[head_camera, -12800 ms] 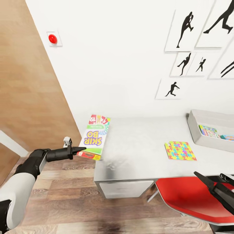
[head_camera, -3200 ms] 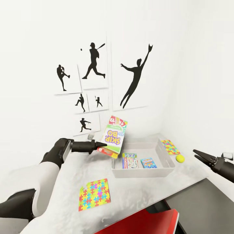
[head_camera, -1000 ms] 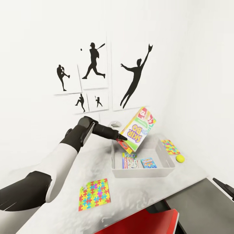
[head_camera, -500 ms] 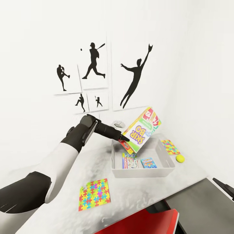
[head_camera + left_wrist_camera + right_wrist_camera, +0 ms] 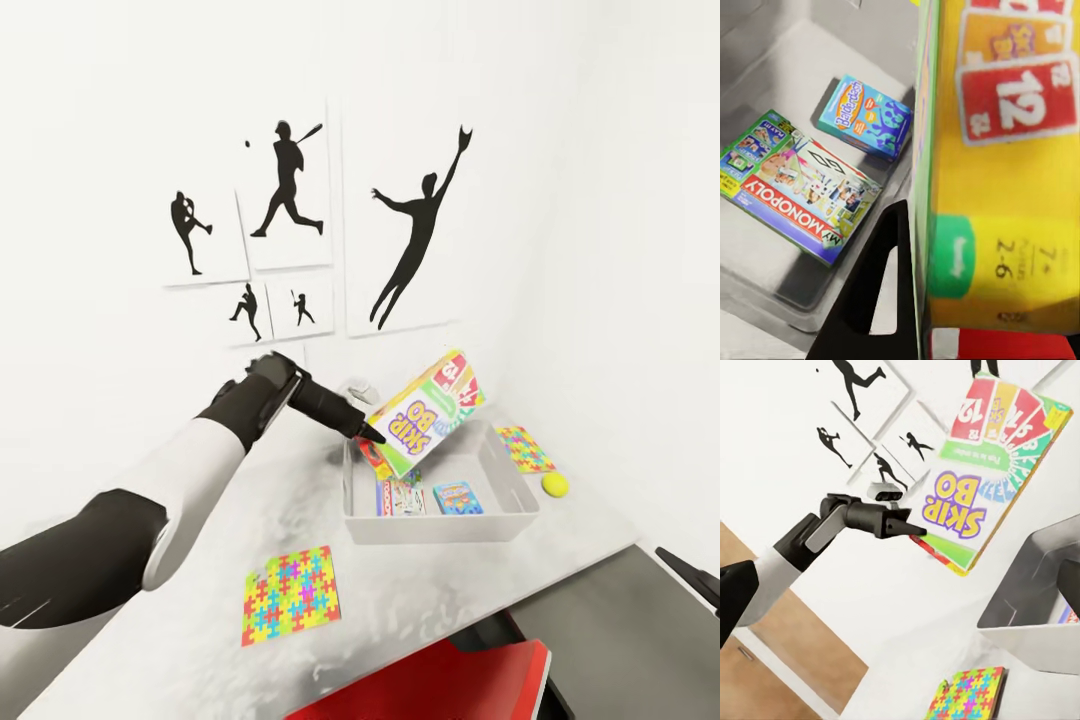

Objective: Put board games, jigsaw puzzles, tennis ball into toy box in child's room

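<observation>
My left gripper (image 5: 372, 437) is shut on the lower corner of the SKIP-BO board game (image 5: 427, 410), which hangs tilted above the left end of the grey toy box (image 5: 440, 528). Two more board games lie inside, a Monopoly box (image 5: 398, 497) and a small blue box (image 5: 457, 497). The left wrist view looks down past the held box (image 5: 997, 172) and a black finger (image 5: 881, 292) onto them. One jigsaw puzzle (image 5: 290, 595) lies on the table in front, another (image 5: 524, 449) beside the bin's right end, with the tennis ball (image 5: 554, 485) near it. Only a tip of my right gripper (image 5: 690, 580) shows.
The table (image 5: 300, 500) stands in a white corner under black sports silhouettes (image 5: 415, 235). A red chair (image 5: 450, 680) sits at its front edge. A lower dark grey surface (image 5: 620, 620) lies at the right.
The left arm has carried the SKIP-BO box a little to the left over the toy box and tipped it flatter and lower. Everything on the table stayed put.
</observation>
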{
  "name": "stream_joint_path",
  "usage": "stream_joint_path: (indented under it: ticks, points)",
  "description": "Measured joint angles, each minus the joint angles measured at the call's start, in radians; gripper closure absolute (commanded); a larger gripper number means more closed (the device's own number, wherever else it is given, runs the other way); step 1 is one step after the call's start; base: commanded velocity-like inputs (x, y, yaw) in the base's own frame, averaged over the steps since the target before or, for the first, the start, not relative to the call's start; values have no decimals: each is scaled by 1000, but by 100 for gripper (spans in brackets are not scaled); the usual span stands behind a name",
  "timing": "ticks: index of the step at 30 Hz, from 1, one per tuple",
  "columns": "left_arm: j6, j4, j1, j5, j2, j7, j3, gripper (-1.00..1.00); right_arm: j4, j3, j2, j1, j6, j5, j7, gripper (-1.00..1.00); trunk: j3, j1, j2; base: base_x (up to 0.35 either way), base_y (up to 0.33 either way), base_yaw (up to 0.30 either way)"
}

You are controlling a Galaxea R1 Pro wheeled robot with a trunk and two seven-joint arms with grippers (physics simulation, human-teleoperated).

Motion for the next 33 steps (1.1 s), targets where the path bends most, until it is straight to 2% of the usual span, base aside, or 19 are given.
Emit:
stream_joint_path:
  ticks: [3,5,10,18,26,33]
  points:
    - [-3,4,-3,-43,-7,-4,1,100,-1,-1,-1,0,1,0,7,-100,-5,0,0,0,0,0]
    - [-3,4,-3,-53,-13,-11,1,100,-1,-1,-1,0,4,-1,17,-100,-8,0,0,0,0,0]
    - [-5,5,-17,-66,-26,-26,2,100,-1,0,-1,0,9,-2,56,-100,-16,0,0,0,0,0]
    - [-6,4,-47,-74,-35,-29,2,100,-1,0,-2,0,11,-2,72,-100,-29,0,0,0,0,0]
    - [-7,6,-70,-141,-44,-49,-58,100,-1,0,-3,0,11,-2,73,-100,-42,0,0,0,0,0]
    - [-51,11,-71,-153,-42,-63,-85,100,-1,0,-3,0,10,-2,73,-100,-54,0,0,0,0,0]
